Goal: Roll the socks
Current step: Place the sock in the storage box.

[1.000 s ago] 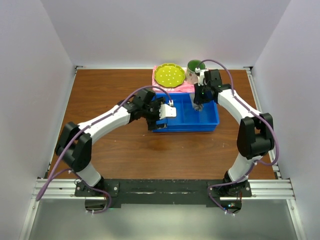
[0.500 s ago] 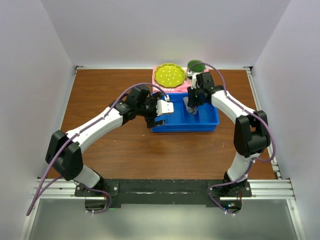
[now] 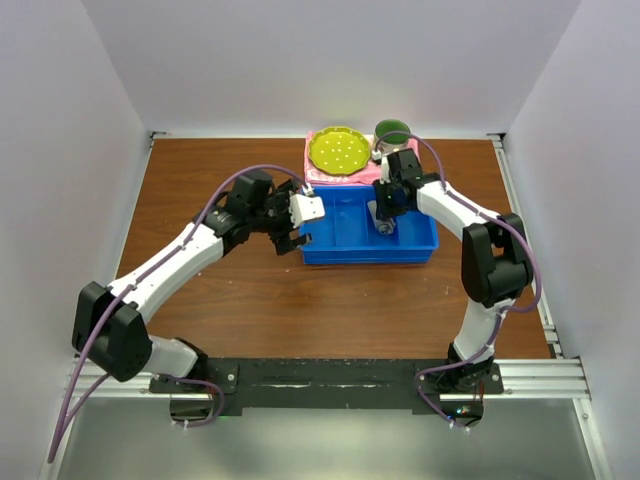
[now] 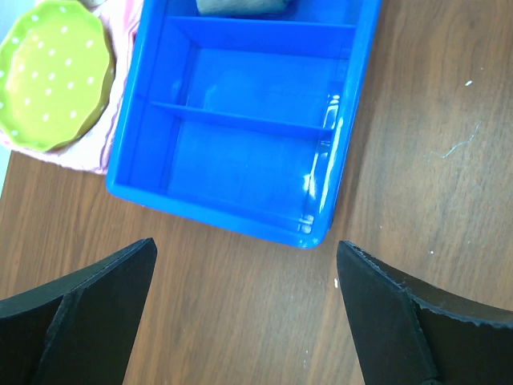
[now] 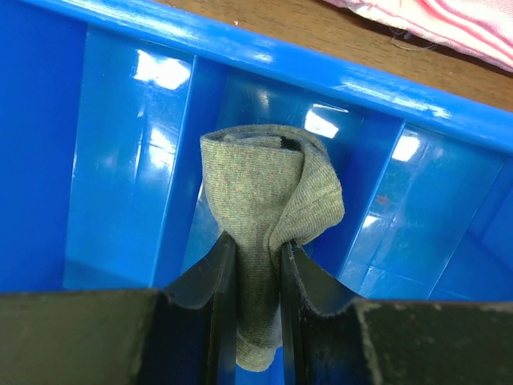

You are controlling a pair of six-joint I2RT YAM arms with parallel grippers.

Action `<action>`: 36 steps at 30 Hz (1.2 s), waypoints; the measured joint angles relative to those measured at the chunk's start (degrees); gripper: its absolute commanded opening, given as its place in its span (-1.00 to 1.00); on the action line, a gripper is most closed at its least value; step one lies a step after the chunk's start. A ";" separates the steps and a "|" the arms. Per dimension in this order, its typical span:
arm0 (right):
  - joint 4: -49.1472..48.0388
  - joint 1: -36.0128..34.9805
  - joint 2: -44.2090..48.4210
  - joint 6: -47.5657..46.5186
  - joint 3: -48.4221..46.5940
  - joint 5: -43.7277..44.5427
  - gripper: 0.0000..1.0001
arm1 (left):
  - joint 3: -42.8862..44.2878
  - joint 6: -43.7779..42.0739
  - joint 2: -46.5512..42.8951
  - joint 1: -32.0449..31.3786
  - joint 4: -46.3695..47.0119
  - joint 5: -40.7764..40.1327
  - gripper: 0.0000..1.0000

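A grey knitted bundle of the socks hangs between the fingers of my right gripper, which is shut on it. The bundle sits over a narrow compartment of the blue tray. From above, the right gripper is inside the right half of the blue tray. My left gripper is open and holds nothing. It hovers over bare wood just off the tray's left end. In the top view the left gripper is beside the tray's left wall. The socks show at the top edge of the left wrist view.
A yellow-green dotted plate lies on a pink cloth behind the tray. A green cup stands next to it. The tray has thin dividers. White walls enclose the brown wooden table.
The left arm has drawn back to the left, off the tray, with its gripper still open. The right gripper has shifted slightly left inside the tray, still holding the socks.
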State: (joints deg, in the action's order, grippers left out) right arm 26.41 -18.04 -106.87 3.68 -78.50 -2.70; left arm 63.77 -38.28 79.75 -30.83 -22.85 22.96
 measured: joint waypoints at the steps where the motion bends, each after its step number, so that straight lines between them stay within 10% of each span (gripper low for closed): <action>1: 0.00 -0.13 0.00 0.00 0.02 0.24 -1.00 | -0.48 0.15 -0.55 0.44 0.11 0.09 1.00; 14: -0.46 -0.61 -0.59 -0.04 0.74 1.79 -0.99 | -6.49 0.39 -4.39 2.58 0.74 2.08 1.00; 29: -0.52 -2.23 -2.25 -0.70 0.72 3.74 0.17 | -7.43 1.22 -4.46 2.69 2.21 2.56 1.00; 36: 0.35 -2.91 -1.97 -1.20 0.20 4.90 0.31 | -7.43 1.22 -4.46 2.71 2.23 2.62 1.00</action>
State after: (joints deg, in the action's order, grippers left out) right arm 26.76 -20.95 -108.84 2.48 -78.30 2.20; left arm 56.34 -37.06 75.29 -28.12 -20.62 25.58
